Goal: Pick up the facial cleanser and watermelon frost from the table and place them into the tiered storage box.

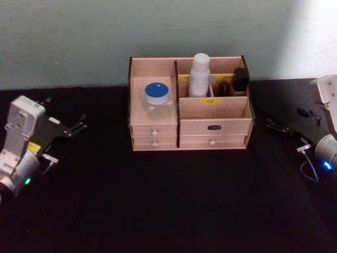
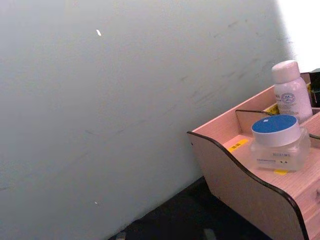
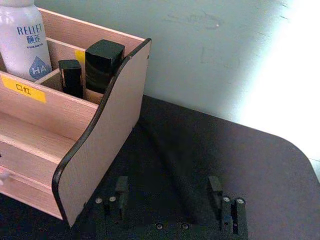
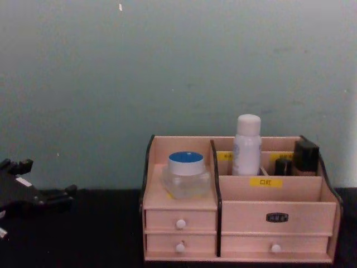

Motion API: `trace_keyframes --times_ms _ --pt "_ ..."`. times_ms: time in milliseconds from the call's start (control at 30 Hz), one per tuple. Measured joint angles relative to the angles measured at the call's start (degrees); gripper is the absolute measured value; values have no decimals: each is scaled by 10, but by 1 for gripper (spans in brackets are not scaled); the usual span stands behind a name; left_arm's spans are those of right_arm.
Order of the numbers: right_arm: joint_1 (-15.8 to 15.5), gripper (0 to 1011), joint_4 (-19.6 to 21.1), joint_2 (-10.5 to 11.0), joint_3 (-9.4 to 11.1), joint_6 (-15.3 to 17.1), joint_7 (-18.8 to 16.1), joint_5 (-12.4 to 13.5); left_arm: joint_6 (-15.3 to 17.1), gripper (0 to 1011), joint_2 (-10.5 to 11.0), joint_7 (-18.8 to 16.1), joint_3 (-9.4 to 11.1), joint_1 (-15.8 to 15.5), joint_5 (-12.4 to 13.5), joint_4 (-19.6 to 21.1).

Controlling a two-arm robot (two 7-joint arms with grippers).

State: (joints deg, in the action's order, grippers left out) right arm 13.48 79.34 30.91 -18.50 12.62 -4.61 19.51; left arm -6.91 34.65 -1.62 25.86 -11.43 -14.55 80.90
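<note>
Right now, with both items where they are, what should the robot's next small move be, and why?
Probably none beyond parking. The facial cleanser stands in a rear compartment of the tiered storage box and the watermelon frost sits in its left section. The left gripper and right gripper are open, apart from the box.

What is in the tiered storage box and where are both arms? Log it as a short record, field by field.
facial cleanser: upright in a rear compartment of the tiered storage box
watermelon frost: on the box's left shelf, above the small drawers
black bottles: two, in the rear compartment on the robot's right
left gripper: off to the left of the box over the black table, holding nothing
right gripper: to the right of the box, jaws open and empty
task state: both items appear to be in the box
</note>
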Motion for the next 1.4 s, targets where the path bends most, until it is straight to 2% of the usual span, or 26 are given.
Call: trace_keyframes --times_ms 1400 --pt "0 1002 0 0 0 0 0 0 0 1001 0 0 0 0 0 0"
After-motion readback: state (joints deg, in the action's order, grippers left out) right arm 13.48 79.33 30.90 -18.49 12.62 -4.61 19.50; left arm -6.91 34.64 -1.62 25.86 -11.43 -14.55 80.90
